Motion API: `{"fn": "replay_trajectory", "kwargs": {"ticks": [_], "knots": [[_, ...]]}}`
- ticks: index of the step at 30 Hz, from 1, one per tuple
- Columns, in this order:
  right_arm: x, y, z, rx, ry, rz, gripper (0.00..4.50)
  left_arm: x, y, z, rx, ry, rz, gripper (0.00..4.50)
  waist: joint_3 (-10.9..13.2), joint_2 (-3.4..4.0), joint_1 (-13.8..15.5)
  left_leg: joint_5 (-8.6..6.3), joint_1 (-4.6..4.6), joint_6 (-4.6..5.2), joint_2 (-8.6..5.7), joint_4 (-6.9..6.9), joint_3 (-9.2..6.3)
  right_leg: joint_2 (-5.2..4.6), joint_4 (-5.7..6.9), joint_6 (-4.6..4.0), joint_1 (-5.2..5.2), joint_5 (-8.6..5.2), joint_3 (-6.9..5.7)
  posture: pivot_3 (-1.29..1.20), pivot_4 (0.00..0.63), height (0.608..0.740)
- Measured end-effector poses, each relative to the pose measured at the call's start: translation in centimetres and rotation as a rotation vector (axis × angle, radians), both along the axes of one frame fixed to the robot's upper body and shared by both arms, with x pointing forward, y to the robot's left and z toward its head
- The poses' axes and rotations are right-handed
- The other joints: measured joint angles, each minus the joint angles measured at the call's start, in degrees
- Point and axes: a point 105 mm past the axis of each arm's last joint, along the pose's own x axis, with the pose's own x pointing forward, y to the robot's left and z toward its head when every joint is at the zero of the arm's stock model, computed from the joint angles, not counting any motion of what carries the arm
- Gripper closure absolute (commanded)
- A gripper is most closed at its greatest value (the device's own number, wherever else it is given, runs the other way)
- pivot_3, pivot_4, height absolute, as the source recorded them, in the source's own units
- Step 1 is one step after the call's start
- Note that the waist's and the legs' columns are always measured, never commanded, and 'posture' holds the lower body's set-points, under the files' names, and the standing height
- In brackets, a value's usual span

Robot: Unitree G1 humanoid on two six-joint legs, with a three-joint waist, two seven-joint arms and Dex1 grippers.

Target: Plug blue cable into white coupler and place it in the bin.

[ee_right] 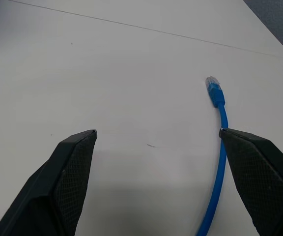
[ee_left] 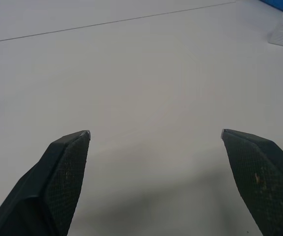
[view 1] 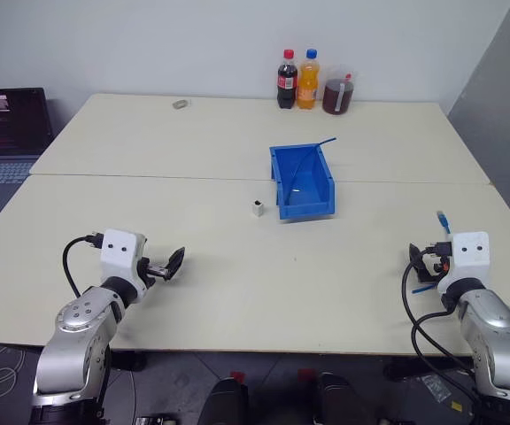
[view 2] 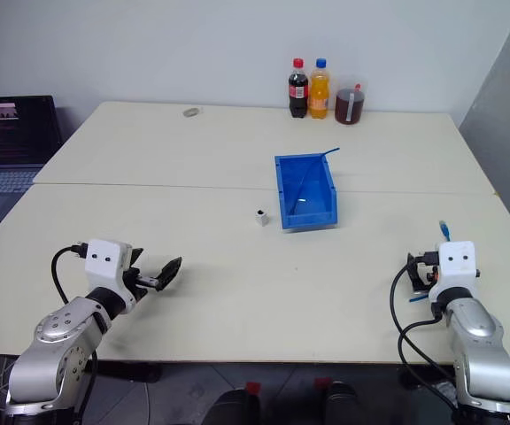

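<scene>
I have both pincers spread wide and empty. The left gripper (ee_left: pixel 155 135) hovers over bare table (view 1: pixel 237 292), nothing between its fingers (ee_left: pixel 65 172). The right gripper (ee_right: pixel 157 132) is just as wide; the blue cable (ee_right: pixel 219 147) runs along the inside of one finger (ee_right: pixel 254 172), close against it near the tip, though I cannot tell whether they touch. Its clear plug end lies on the table ahead of the fingers, free.

From the head camera, the right gripper sits near the table's right edge, with the cable's plug poking out just beyond the wrist. The left gripper (view 1: pixel 168 264) is well in from the left edge, with a broad open stretch of tabletop between the two arms and ahead of them.

The white coupler (view 1: pixel 258 208) stands on the table just beside the near left corner of the bin (view 1: pixel 301 181), apart from it. The bin sits mid-table, and a second blue cord (view 1: pixel 312 150) leans out over its far rim.

The left wrist view catches the coupler and a sliver of the bin at its corner. The head views add the bottles (view 1: pixel 297 80), a jar (view 1: pixel 337 95) along the far edge, and a laptop (view 1: pixel 7 133) off to the left.
</scene>
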Motion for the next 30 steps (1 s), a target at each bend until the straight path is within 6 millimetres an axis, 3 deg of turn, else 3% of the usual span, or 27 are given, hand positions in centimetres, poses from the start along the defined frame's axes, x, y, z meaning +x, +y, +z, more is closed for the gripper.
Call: {"fn": "replay_trajectory", "kwargs": {"ticks": [5,9,11,13,16,19,24,26,30], "knots": [[-0.1,-0.1,-0.1,-0.003,0.002,-0.002,0.26,0.4,-0.5,0.5,0.009,-0.011,-0.040,0.00,0.0,0.00,0.0,0.00,0.00,0.00,0.00,0.00,0.01,0.00,0.00,0.00,0.00,0.00,0.00,0.00,0.150,0.740],[0.0,-0.4,0.4,-0.026,-0.009,-0.001,0.26,1.8,-2.3,2.4,0.047,-0.049,-0.158,0.00,0.0,-0.01,0.1,0.00,0.00,0.00,0.00,0.03,0.00,0.01,0.03,0.02,0.01,0.01,-0.02,0.00,0.150,0.740],[0.1,-0.5,0.9,-0.039,-0.025,-0.003,0.26,3.2,-4.5,4.0,0.065,-0.080,-0.283,0.00,0.0,-0.02,0.5,0.01,-0.03,-0.01,-0.01,0.07,-0.03,0.01,0.03,0.05,0.03,0.03,-0.08,0.00,0.150,0.740],[0.3,-0.7,1.6,-0.057,-0.044,-0.001,0.26,4.3,-8.0,5.7,0.075,-0.122,-0.455,0.00,0.0,-0.03,0.7,0.01,-0.06,0.00,-0.05,0.10,-0.01,0.01,0.00,0.07,0.06,0.05,-0.03,0.00,0.150,0.740],[0.4,-1.6,2.3,-0.079,-0.057,-0.015,0.26,4.4,-12.8,7.2,0.089,-0.164,-0.695,0.00,0.0,-0.04,0.4,0.01,-0.06,0.00,-0.10,0.07,0.08,0.03,-0.06,0.06,0.03,0.05,0.14,0.00,0.150,0.740],[0.9,-2.7,2.6,-0.096,-0.040,-0.019,0.26,4.0,-16.9,7.1,0.098,-0.159,-0.910,0.00,0.0,-0.05,0.0,0.00,-0.04,0.01,-0.11,0.07,0.14,0.06,-0.09,0.05,0.02,0.05,0.25,0.00,0.150,0.740],[2.3,-4.3,1.5,-0.044,0.065,0.010,0.26,3.5,-22.7,6.0,0.132,-0.129,-1.206,0.00,0.0,-0.06,-0.1,0.00,0.00,0.03,-0.10,0.09,0.15,0.11,-0.07,0.05,0.01,0.06,0.28,0.00,0.150,0.740],[2.9,-4.6,1.4,-0.024,0.079,0.023,0.26,3.2,-23.9,5.3,0.153,-0.119,-1.271,0.00,0.0,-0.05,-0.3,0.00,0.03,0.04,-0.05,0.07,0.14,0.19,-0.07,0.03,0.01,0.04,0.34,0.00,0.150,0.740],[3.8,-6.0,0.3,0.041,0.147,0.058,0.26,4.1,-24.2,3.5,0.171,-0.080,-1.280,0.00,0.0,-0.06,-0.3,0.00,0.02,0.05,-0.04,0.08,0.14,0.22,-0.07,0.02,0.00,0.05,0.34,0.00,0.150,0.740]]}}
